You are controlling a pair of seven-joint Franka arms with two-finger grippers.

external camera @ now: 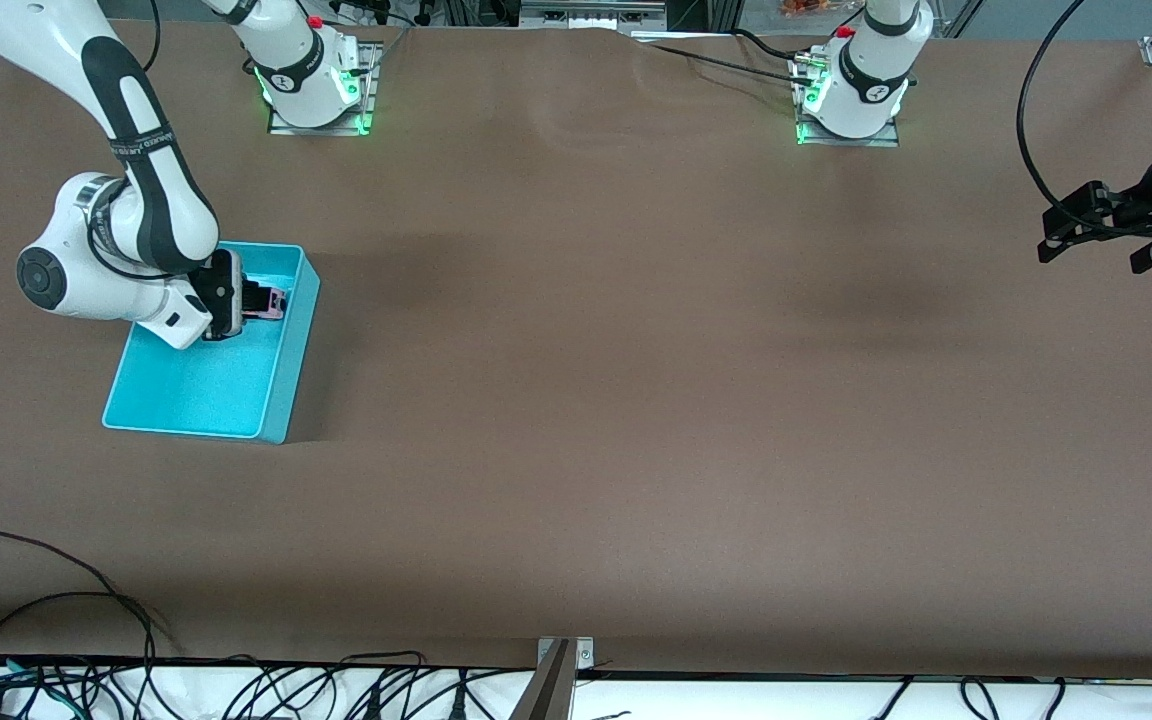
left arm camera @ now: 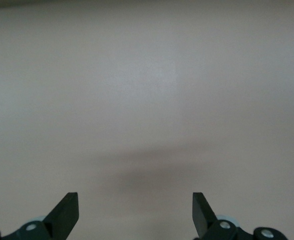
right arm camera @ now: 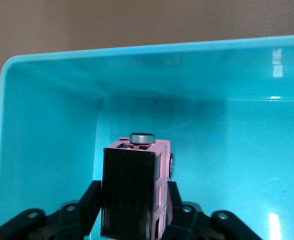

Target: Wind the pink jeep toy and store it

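Placement stage, as I read it from the remote station. My right gripper (external camera: 271,300) is lowered inside the open rectangular cyan plastic bin (external camera: 281,405), at the bin's end farther from the front camera, and the small light pink jeep toy with black rear roof and dark wheels (right arm camera: 136,185) sits directly between its fingers (right arm camera: 89,197). In the right wrist view the jeep's long axis runs straight out from the tool, black roof end toward the wrist, a wheel facing the bin's corner wall. The fingers flank both sides of the body, touching or just beside it; I cannot tell whether they clamp it or are letting go, nor whether the toy rests on the bin floor. I judge the coming move to turn on this: the fingers must part sideways, clear of the toy's flanks, before lifting. My left gripper (external camera: 1086,225) waits with fingers spread, empty, over bare brown table (external camera: 636,400) at its own end.
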